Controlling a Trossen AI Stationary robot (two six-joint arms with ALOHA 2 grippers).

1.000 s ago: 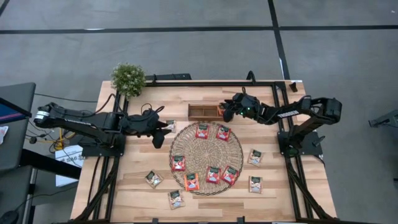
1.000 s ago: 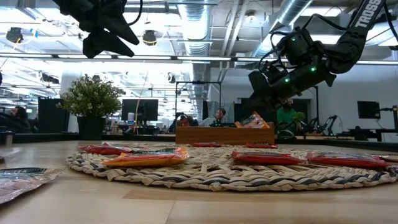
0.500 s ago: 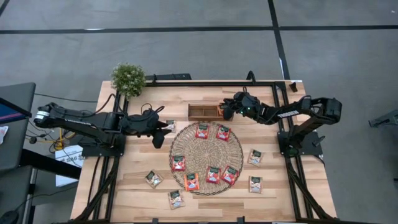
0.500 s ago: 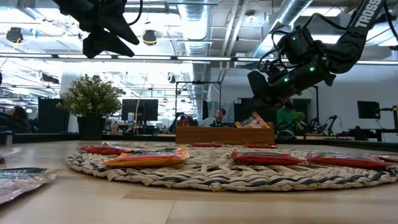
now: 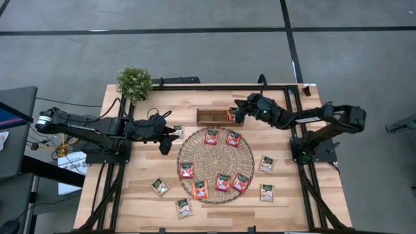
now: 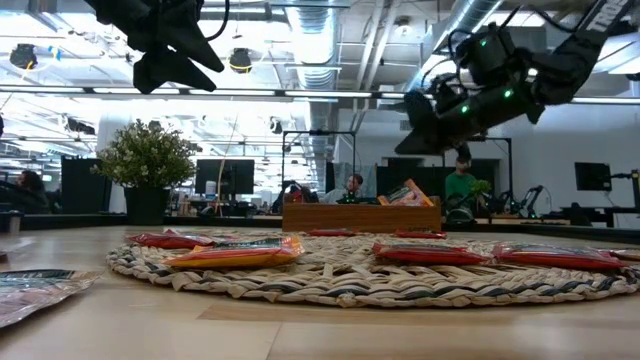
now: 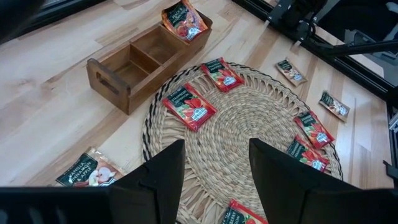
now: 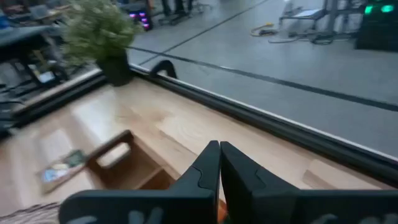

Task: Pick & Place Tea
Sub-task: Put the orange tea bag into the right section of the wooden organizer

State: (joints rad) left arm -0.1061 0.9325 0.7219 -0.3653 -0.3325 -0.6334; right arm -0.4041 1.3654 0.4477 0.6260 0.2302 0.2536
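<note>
Several red-orange tea sachets (image 5: 211, 136) lie flat on the round woven mat (image 5: 216, 157). Whitish ones (image 5: 266, 164) lie on the bare wood around it. One red-orange sachet (image 7: 185, 18) stands tilted in the end compartment of the wooden tray (image 5: 211, 116), leaning on its wall. My right gripper (image 5: 238, 114) hangs above that end of the tray, shut with nothing between its fingers (image 8: 208, 163). My left gripper (image 5: 170, 140) hovers open at the mat's left side, high over the table (image 7: 214, 180).
A potted plant (image 5: 134, 81) stands at the table's far left corner. A whitish sachet (image 7: 84, 171) lies on the wood left of the tray. The tray's other two compartments (image 7: 140, 59) hold nothing. Black frame rails (image 5: 305, 169) run along the table's sides.
My right gripper has risen from just over the tray's right end and now hangs clearly higher above it. The sachet in the tray stays where it was. My left arm has kept still.
</note>
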